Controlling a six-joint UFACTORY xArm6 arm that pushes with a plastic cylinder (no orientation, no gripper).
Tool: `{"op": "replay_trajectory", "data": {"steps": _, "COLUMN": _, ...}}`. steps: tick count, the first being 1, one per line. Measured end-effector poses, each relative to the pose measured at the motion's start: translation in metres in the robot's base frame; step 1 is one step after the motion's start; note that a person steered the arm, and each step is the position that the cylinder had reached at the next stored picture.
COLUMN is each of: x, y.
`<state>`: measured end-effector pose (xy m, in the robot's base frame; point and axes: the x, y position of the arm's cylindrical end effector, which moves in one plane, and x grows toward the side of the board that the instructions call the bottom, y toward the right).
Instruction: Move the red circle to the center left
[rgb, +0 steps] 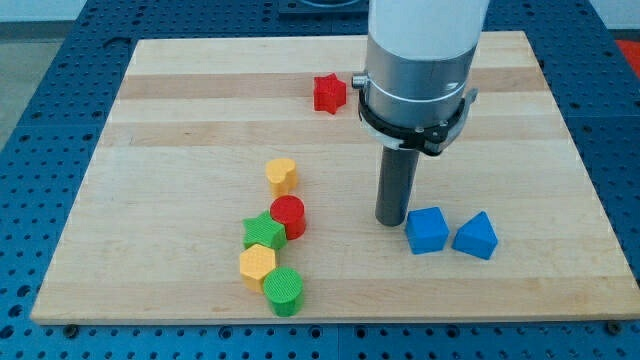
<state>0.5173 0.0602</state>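
The red circle (288, 216) sits left of the board's middle, touching the green star (263, 231) at its lower left. My tip (391, 220) rests on the board to the right of the red circle, about a hundred pixels away, and just left of the blue cube (428, 230). The rod hangs from the grey and white arm (418, 60) at the view's top.
A yellow heart-like block (282, 175) lies above the red circle. A yellow hexagon (257, 265) and a green cylinder (284, 290) lie below the green star. A blue triangle block (476, 236) sits right of the blue cube. A red star (329, 93) lies near the wooden board's (150, 120) top edge.
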Motion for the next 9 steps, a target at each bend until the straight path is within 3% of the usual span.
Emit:
{"op": "replay_trajectory", "data": {"steps": 3, "x": 0.029, "y": -0.059}}
{"op": "replay_trajectory", "data": {"steps": 7, "x": 0.033, "y": -0.091}}
{"op": "replay_trajectory", "data": {"steps": 9, "x": -0.011, "y": -0.096}}
